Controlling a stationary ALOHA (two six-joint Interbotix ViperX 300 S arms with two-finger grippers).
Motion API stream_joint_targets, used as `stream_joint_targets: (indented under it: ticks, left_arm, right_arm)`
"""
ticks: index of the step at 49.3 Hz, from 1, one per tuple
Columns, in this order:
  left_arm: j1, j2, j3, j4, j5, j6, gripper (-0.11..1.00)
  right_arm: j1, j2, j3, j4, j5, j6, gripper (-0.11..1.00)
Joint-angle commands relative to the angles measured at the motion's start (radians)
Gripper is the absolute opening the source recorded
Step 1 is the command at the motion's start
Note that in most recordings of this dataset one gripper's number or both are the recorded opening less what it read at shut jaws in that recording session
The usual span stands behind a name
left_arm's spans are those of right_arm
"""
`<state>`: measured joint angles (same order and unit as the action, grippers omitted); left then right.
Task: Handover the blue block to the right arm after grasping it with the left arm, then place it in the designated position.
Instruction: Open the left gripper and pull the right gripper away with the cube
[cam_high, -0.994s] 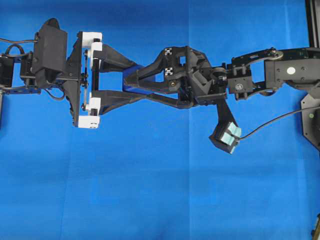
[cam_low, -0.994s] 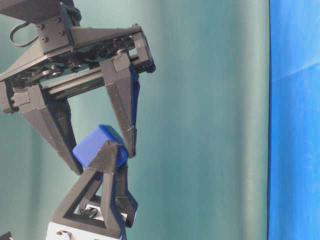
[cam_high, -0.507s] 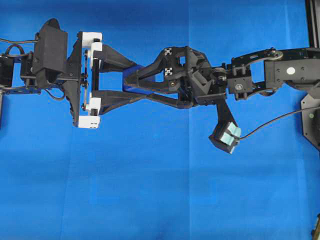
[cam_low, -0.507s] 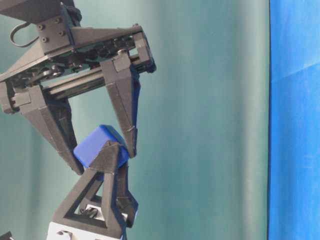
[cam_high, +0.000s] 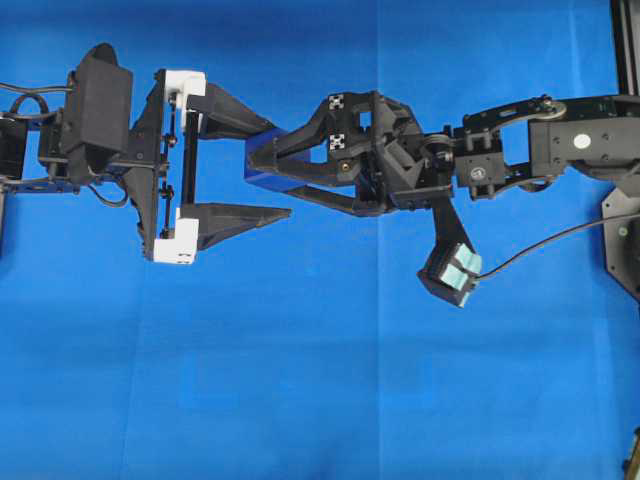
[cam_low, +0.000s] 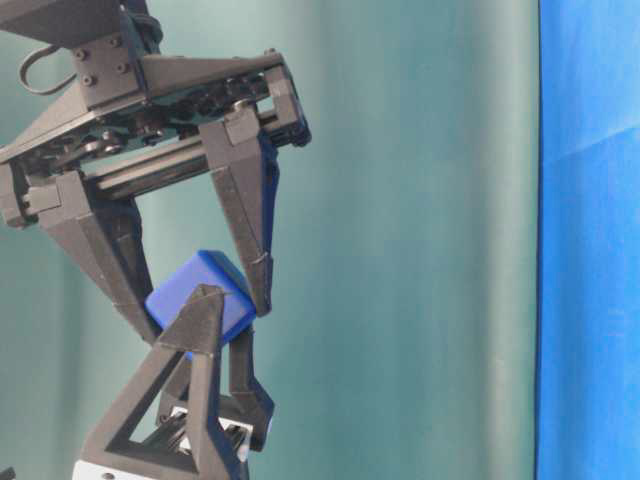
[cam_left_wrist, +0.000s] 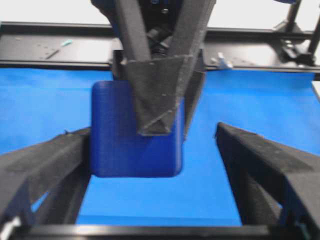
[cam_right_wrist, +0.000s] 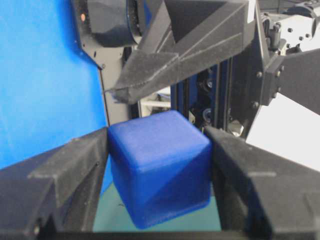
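The blue block (cam_right_wrist: 160, 165) is a dark-blue cube held in the air between the two all-black fingers of my right gripper (cam_right_wrist: 156, 131), which is shut on it. In the overhead view my right gripper (cam_high: 250, 168) reaches in from the right, and a good part of the block (cam_high: 262, 180) shows. My left gripper (cam_high: 282, 171), with white brackets, faces it from the left and stands open, its fingers on either side of the block. In the left wrist view the block (cam_left_wrist: 132, 145) lies close to the left finger (cam_left_wrist: 45, 165), while the right finger (cam_left_wrist: 270, 170) is well clear of it.
Blue cloth (cam_high: 320, 380) covers the table below both arms. A black frame post (cam_high: 625, 40) stands at the far right edge. The right arm's teal-patched housing (cam_high: 455, 272) hangs below its wrist, with a cable (cam_high: 560, 238) trailing right. A teal backdrop (cam_low: 420, 250) fills the table-level view.
My left gripper's fingers have spread wide apart and let go of the blue block. My right gripper has stayed shut on the block in the same place.
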<state>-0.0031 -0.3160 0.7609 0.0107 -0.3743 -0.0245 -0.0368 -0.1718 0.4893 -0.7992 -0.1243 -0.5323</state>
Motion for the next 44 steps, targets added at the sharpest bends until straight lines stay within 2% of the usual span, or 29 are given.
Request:
stream_joint_targets:
  ticks: [1, 19, 44]
  left_arm:
    - [-0.003, -0.02, -0.011, 0.002, -0.011, 0.002, 0.93]
    - [-0.003, -0.046, 0.015, 0.002, -0.009, 0.002, 0.93]
    - [-0.003, -0.071, 0.035, 0.002, -0.009, 0.003, 0.93]
  right_arm:
    - [0.002, -0.011, -0.026, -0.002, -0.002, 0.002, 0.52]
    - [0.005, -0.06, 0.02, -0.002, 0.011, 0.003, 0.52]
    - [0.034, -0.252, 0.169, 0.006, 0.103, 0.006, 0.52]
